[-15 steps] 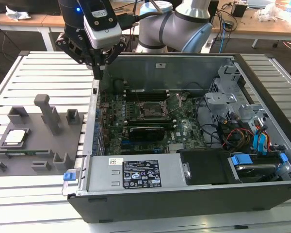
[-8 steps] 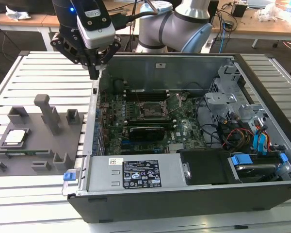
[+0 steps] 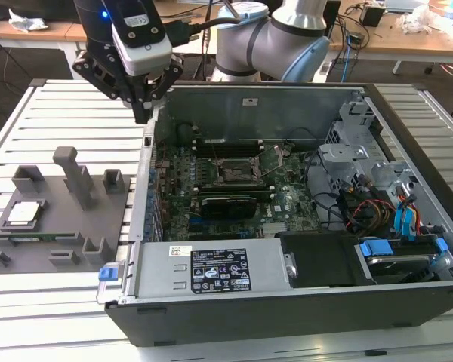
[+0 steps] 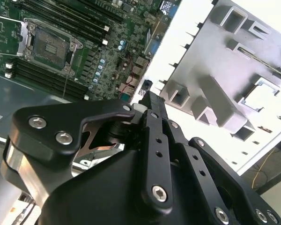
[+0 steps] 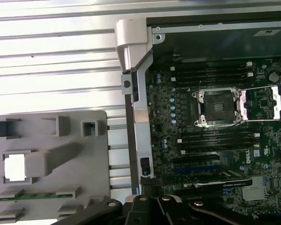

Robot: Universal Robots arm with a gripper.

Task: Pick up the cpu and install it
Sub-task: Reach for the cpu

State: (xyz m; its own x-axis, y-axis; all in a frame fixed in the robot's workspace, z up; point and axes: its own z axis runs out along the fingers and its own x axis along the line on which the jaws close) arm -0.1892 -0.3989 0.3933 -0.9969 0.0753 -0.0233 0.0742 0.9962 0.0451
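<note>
The cpu [image 3: 24, 213] is a small silver-grey square lying flat in a pocket of the grey fixture tray [image 3: 60, 226] at the exterior view's left; in the first wrist view the cpu [image 5: 15, 167] shows as a bright square. My gripper [image 3: 142, 113] hangs above the far corner of the computer case's side wall [image 3: 146, 188], well away from the cpu. Its fingers stand together, holding nothing. The motherboard socket [image 3: 234, 172] lies open inside the case, with its frame lifted in the first wrist view [image 5: 217, 107] and the second wrist view [image 4: 49, 47].
A long green memory stick [image 3: 41, 237] lies in the tray just in front of the cpu. Grey posts [image 3: 77, 175] rise from the tray. The open case holds a drive cage [image 3: 355, 151], cables [image 3: 370, 207] and a silver-grey power supply [image 3: 325, 256]. A slatted white table [image 3: 75, 113] lies beneath.
</note>
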